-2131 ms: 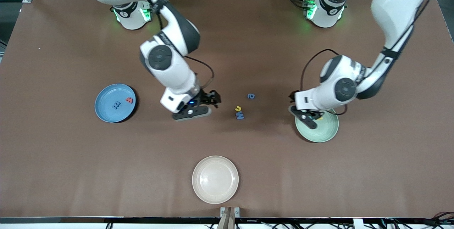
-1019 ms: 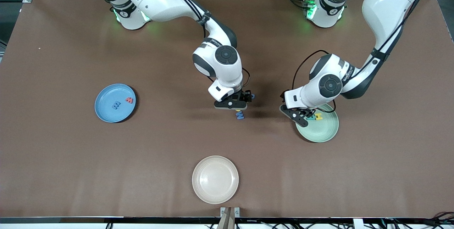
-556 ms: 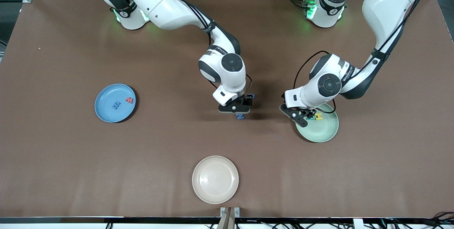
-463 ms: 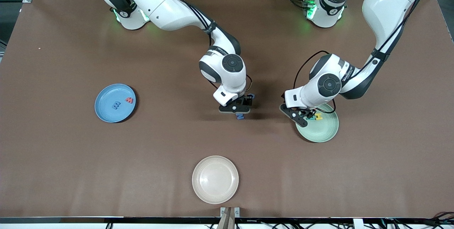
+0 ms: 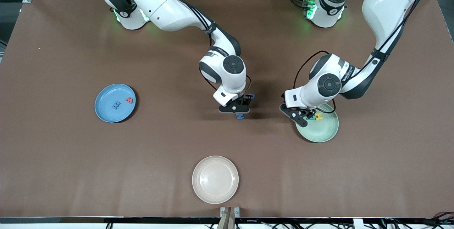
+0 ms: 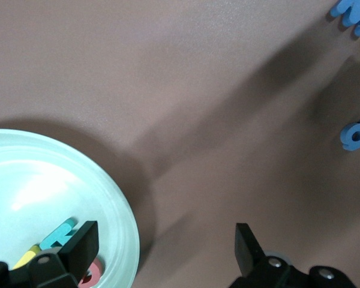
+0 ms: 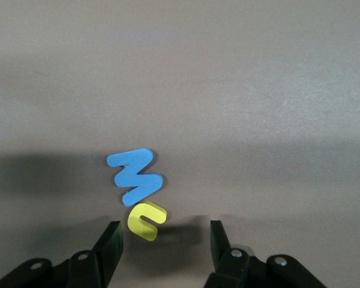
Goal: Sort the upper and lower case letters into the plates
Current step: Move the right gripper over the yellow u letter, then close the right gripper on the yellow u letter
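My right gripper [image 5: 237,110] is open and low over the table's middle. In the right wrist view its open fingers [image 7: 111,239] stand beside a yellow letter [image 7: 146,220] that touches a blue letter [image 7: 135,176]. That blue letter [image 5: 240,116] peeks out below the hand; another blue letter [image 5: 252,96] lies just farther from the camera. My left gripper [image 5: 301,116] is open and empty at the mint green plate's [image 5: 321,133] rim. That plate [image 6: 24,180] holds teal [image 6: 59,234], yellow [image 6: 27,256] and red [image 6: 91,273] letters. The sky blue plate [image 5: 106,113] holds a red letter [image 5: 129,99] and a blue one [image 5: 115,105].
A cream-white plate [image 5: 215,179] sits near the table's front edge, nearer to the camera than the loose letters. The brown table [image 5: 71,168] stretches wide around the plates.
My right arm moved a short way to the middle letters and lowered over the yellow one. My left gripper shifted slightly from over the mint plate toward its rim.
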Controlling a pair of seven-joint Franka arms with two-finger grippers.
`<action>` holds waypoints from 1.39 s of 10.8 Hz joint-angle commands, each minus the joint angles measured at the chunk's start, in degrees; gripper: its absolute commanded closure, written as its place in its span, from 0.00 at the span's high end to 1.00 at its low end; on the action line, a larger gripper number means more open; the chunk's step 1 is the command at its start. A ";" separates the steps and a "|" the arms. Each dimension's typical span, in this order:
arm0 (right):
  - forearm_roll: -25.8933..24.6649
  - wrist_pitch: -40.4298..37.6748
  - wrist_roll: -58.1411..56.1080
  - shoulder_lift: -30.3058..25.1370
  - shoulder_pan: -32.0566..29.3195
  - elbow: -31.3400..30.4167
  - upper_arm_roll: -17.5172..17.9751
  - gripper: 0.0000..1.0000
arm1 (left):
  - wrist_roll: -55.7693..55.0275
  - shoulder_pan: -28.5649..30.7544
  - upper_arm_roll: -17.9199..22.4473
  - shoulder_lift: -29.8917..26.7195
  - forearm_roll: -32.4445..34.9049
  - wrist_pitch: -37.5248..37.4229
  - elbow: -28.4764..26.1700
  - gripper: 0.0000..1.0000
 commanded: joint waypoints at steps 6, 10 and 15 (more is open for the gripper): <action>-0.46 -0.81 -0.36 3.47 0.91 5.39 -0.10 0.67 | 0.55 0.14 -0.25 -0.37 1.17 -0.28 -0.14 1.00; -0.46 -0.90 -0.62 4.61 1.00 6.62 -0.10 0.66 | 0.55 0.14 -0.16 -0.37 1.17 -0.28 -0.22 1.00; -0.63 -0.73 -0.54 5.67 1.44 7.67 -0.10 0.52 | 0.55 0.23 -0.16 -0.37 1.17 -0.28 -0.22 1.00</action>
